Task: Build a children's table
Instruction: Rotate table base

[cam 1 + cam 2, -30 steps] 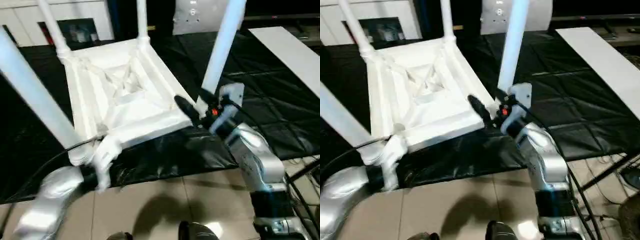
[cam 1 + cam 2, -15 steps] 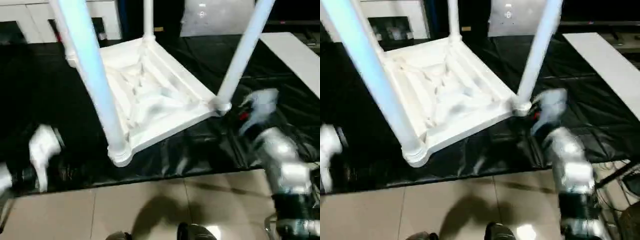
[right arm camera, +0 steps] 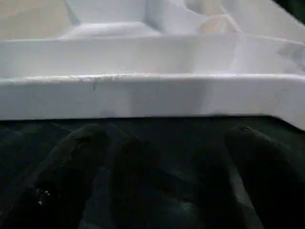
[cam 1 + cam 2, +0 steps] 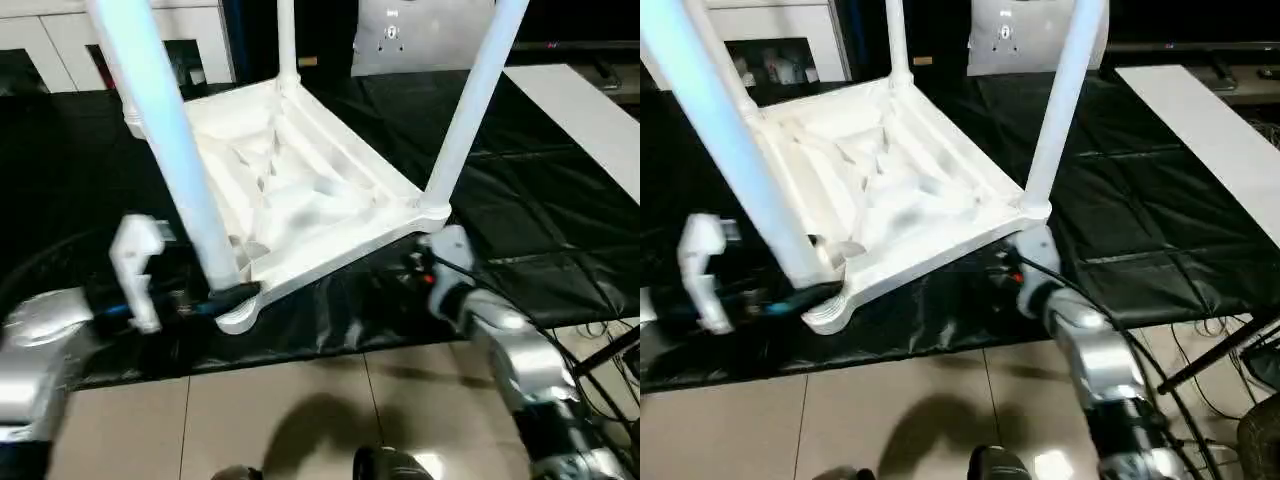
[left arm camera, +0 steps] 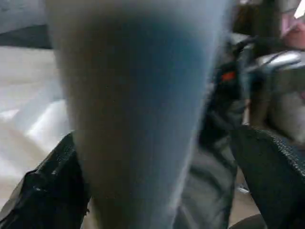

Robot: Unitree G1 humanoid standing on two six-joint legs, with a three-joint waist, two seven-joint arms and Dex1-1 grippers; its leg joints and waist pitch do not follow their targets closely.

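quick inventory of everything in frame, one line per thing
Table top: 1, white, upside down on the black sheet, ribbed underside facing up.
Legs: 4, white, standing up from the corner sockets; near-left, near-right, far-right, and far-left, partly hidden behind the near-left one.
Black sheet: 1, black, spread under the table top.
White board: 1, white, lying on the sheet at the far right.
Floor tiles: beige, in front of the sheet.
Left pincer: 1, black fingers open either side of the near-left leg.
Right pincer: 1, black fingers open, at the top's near-right edge.
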